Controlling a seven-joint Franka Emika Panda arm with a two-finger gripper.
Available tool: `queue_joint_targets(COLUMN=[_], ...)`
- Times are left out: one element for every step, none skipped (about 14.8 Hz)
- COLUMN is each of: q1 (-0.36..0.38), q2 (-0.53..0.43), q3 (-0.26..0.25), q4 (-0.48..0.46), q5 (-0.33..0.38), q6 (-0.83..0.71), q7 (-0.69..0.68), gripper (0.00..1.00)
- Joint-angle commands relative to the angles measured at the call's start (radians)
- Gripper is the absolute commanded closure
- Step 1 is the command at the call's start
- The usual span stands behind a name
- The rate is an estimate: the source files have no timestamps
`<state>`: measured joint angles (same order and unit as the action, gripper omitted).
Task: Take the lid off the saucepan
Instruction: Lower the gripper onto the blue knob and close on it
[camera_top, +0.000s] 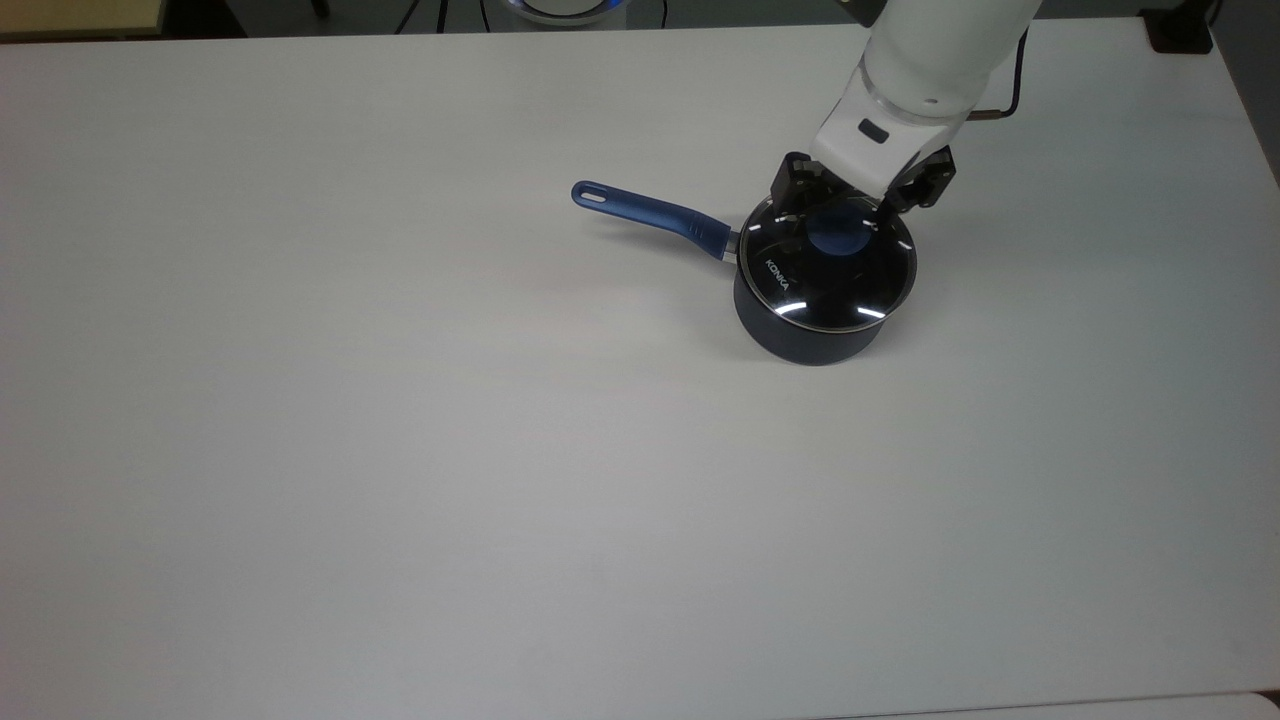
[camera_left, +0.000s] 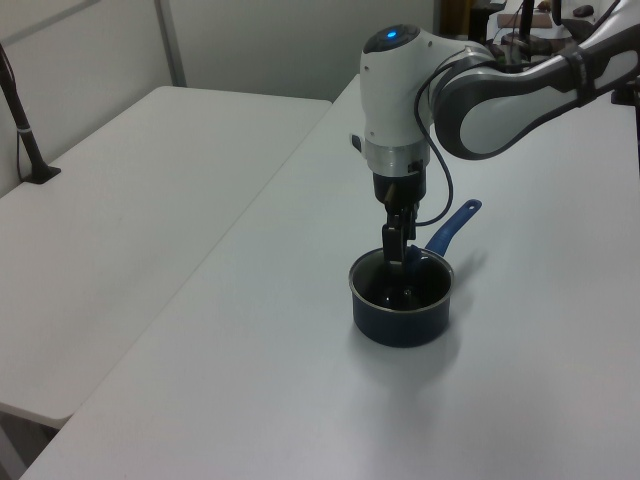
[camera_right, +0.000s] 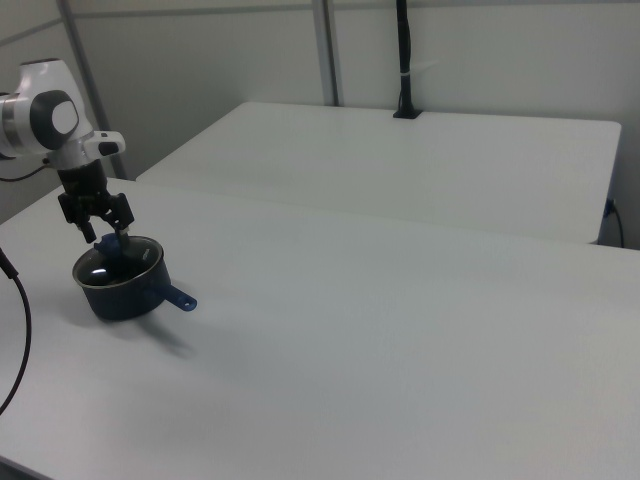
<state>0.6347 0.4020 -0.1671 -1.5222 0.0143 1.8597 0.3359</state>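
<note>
White table (camera_top: 400, 450), second white table (camera_right: 420, 160) beside it, black post (camera_right: 403, 60) standing on it

Arm (camera_top: 925, 60): cut off by the top view's upper edge.
Knob (camera_top: 838, 236): far rim hidden beneath the wrist in the top view.
Saucepan handle (camera_right: 180, 297): plainly visible in the right view.
</note>
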Motion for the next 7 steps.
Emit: queue_joint_targets(q1=[0.005, 0.005, 0.005, 0.003, 0.0, -0.001, -0.003], q2=[-0.009, -0.011, -0.011, -0.009, -0.009, -0.009, -0.009], q3=[0.011, 0.011, 0.011, 0.011, 0.011, 0.011, 0.011], q4=[-0.015, -0.019, -0.019, -0.019, -0.021, -0.027, -0.032], q5=[-0.004, -0.004, -0.005, -0.007, -0.007, -0.007, -0.007], q6=[-0.001, 0.001, 0.001, 0.007, 0.021, 0.033, 0.041], q7=[-0.012, -0.012, -0.014, -0.014, -0.014, -0.014, -0.014], gripper=[0.11, 0.12, 0.14, 0.14, 0.14, 0.15, 0.16])
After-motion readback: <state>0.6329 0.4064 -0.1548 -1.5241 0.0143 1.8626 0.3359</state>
